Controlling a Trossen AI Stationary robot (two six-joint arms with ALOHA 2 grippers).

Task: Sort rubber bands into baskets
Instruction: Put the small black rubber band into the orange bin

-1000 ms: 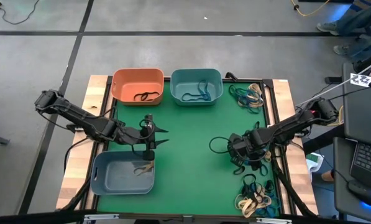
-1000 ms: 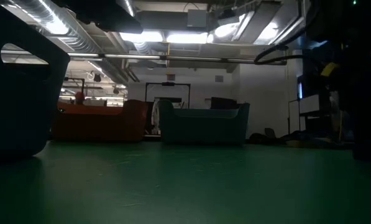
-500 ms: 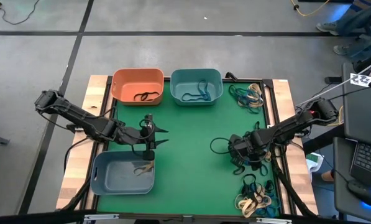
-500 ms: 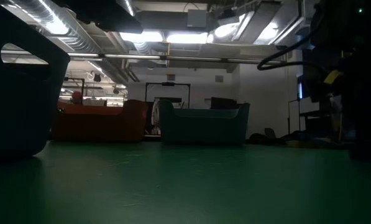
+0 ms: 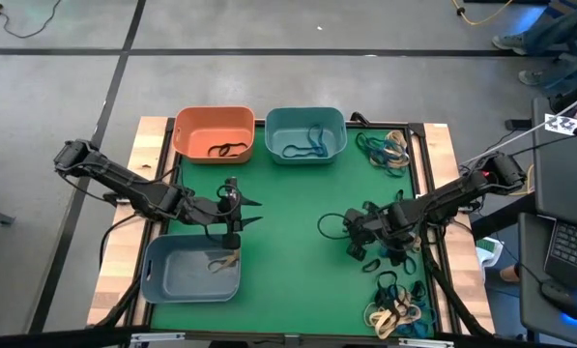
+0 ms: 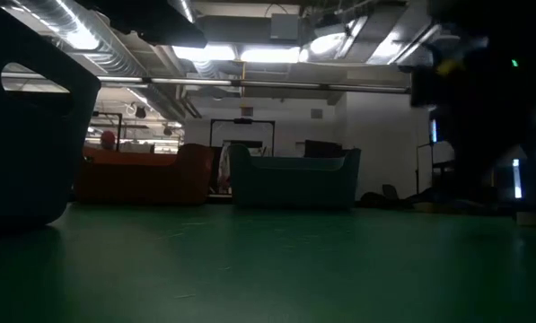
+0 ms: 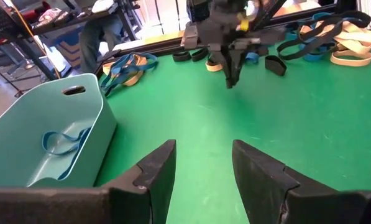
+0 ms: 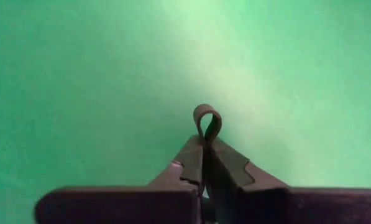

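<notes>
one dark rubber band point(image 8: 207, 123) sits pinched as a small loop in the right gripper point(image 8: 205, 152), low over the green mat point(image 5: 288, 242). a few bands already lie in the orange basket point(image 5: 214, 130), teal basket point(image 5: 305, 132) and grey-blue basket point(image 5: 191, 270). two heaps point(image 5: 387, 147) point(image 5: 396, 304) remain, so most sorting looks undone. the left gripper point(image 7: 201, 171) hangs spread beside the grey-blue basket.

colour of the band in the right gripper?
Black rubber band, pinched in the right gripper; right wrist view shows it best.
</notes>
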